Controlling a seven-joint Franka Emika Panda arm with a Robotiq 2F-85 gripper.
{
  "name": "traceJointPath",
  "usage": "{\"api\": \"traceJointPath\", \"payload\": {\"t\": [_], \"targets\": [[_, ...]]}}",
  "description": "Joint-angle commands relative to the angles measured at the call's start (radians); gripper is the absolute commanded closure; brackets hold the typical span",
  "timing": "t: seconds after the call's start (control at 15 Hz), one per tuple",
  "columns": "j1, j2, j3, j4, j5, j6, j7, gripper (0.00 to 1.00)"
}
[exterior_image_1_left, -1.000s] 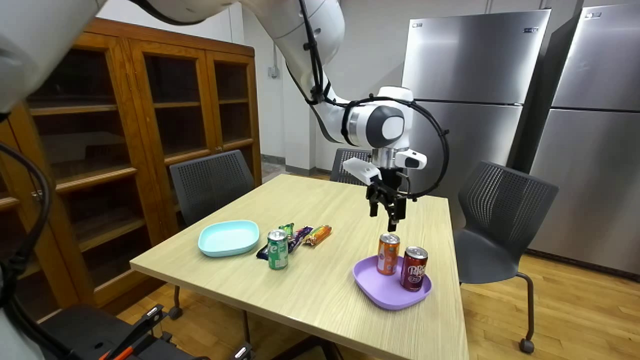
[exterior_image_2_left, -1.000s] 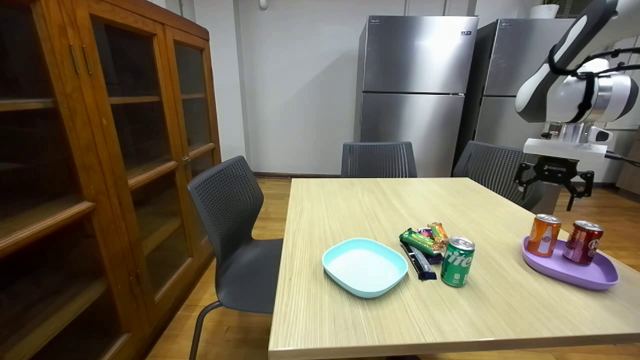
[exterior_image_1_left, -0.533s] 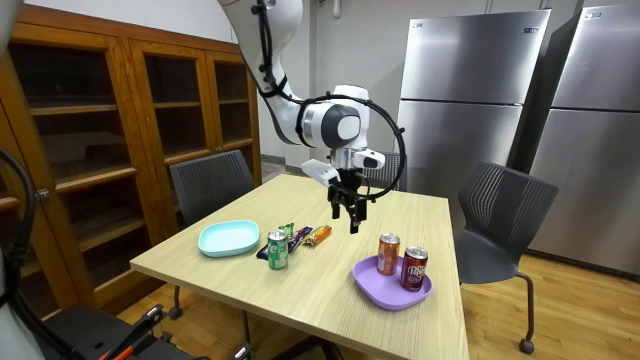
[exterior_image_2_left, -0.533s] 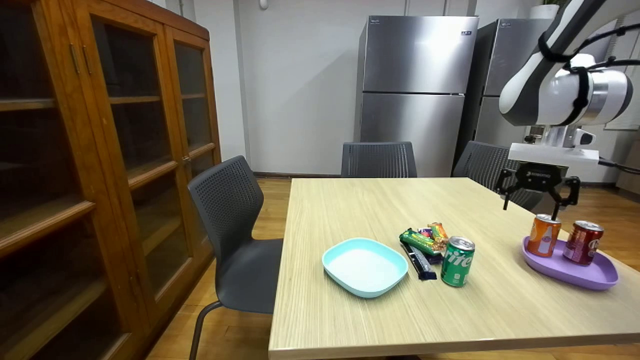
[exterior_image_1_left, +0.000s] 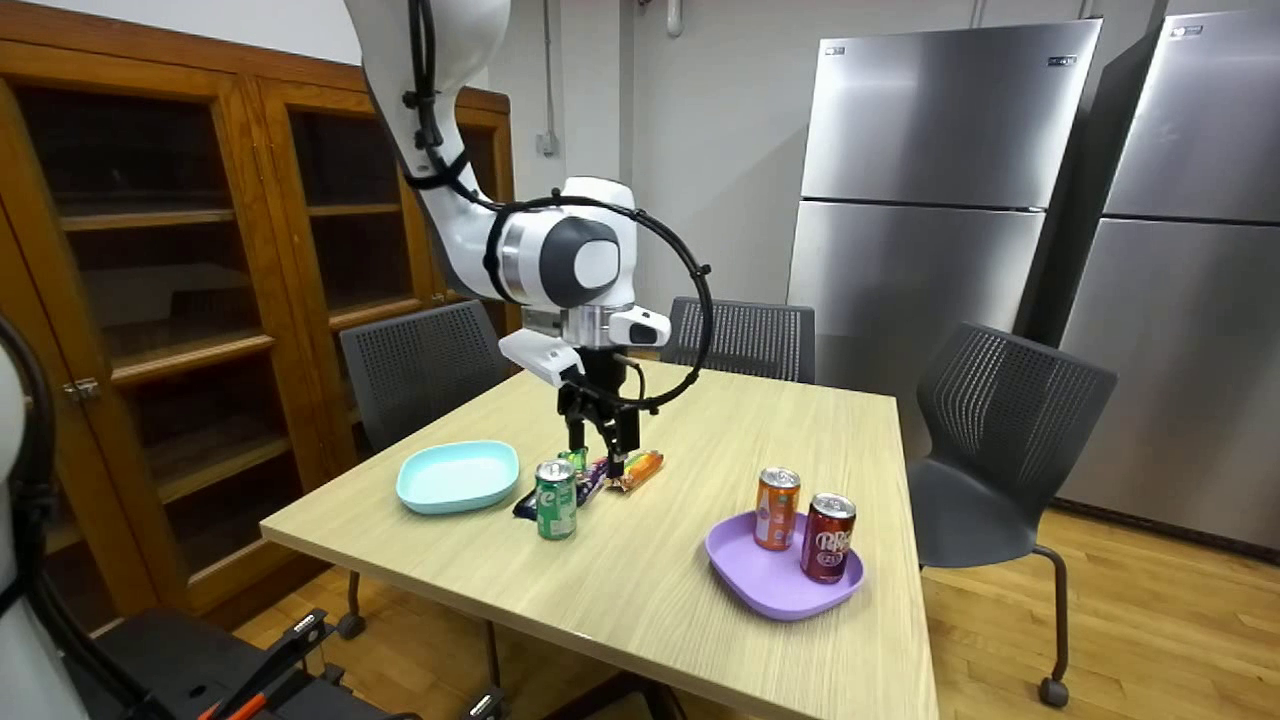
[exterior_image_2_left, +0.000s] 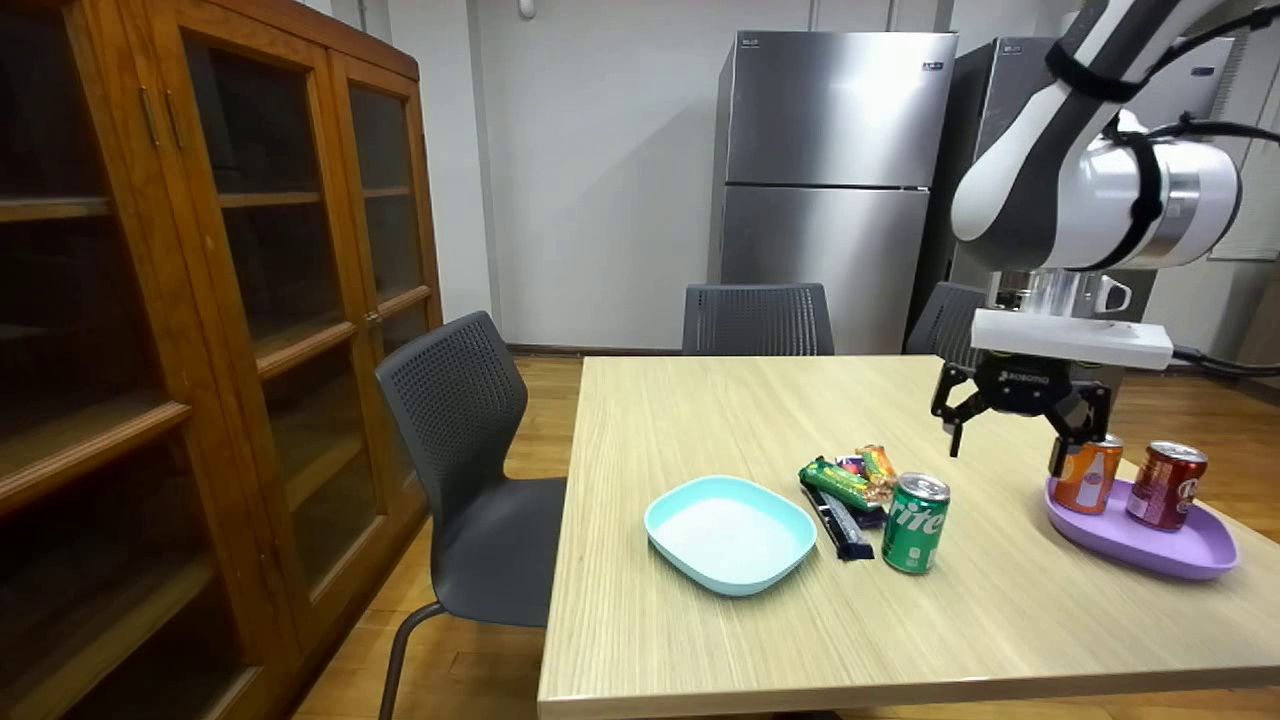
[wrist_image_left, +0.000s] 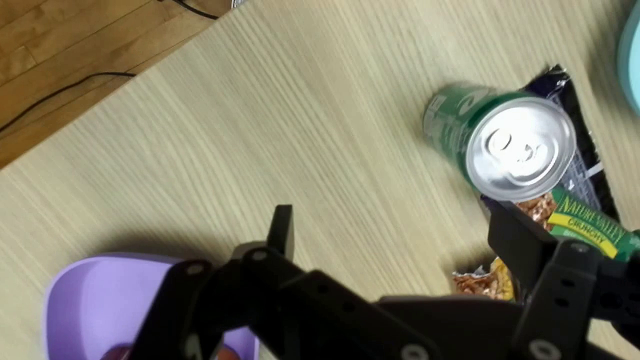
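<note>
The purple plastic tray (exterior_image_1_left: 768, 594) holds an orange metal can (exterior_image_1_left: 777, 508) and dark-red can (exterior_image_1_left: 828, 540), green can (exterior_image_1_left: 556, 502) outside, gripper (exterior_image_2_left: 1006, 456) spread, empty.

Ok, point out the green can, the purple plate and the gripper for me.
Green can (wrist_image_left: 504, 145): wrist view, on its silver lid.
Purple plate (exterior_image_1_left: 762, 583): an exterior view, on its inner surface.
Gripper (exterior_image_2_left: 1006, 463): an exterior view, midway between its parted fingertips.

White arm (exterior_image_1_left: 465, 237), black cable (exterior_image_1_left: 640, 214), apparently matte fingers (wrist_image_left: 520, 245)
</note>
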Motion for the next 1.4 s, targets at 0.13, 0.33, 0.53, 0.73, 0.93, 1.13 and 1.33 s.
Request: {"api": "traceJointPath", "payload": {"t": [0.13,0.33,0.53,0.73,0.93,1.13,1.33], "targets": [[0.007,-0.091,0.066,-0.116,0.000,0.036,-0.071,0.00],[0.004,-0.088,0.098,-0.124,0.010,0.043,-0.109,0.00],[0.003,-0.069,0.116,-0.114,0.011,0.043,-0.139,0.00],[0.007,-0.042,0.122,-0.096,-0.001,0.051,-0.158,0.00],[0.009,-0.014,0.122,-0.081,-0.009,0.064,-0.171,0.00],[0.004,0.017,0.124,-0.056,-0.004,0.066,-0.193,0.00],[0.005,0.047,0.122,-0.029,-0.010,0.072,-0.207,0.00]]}}
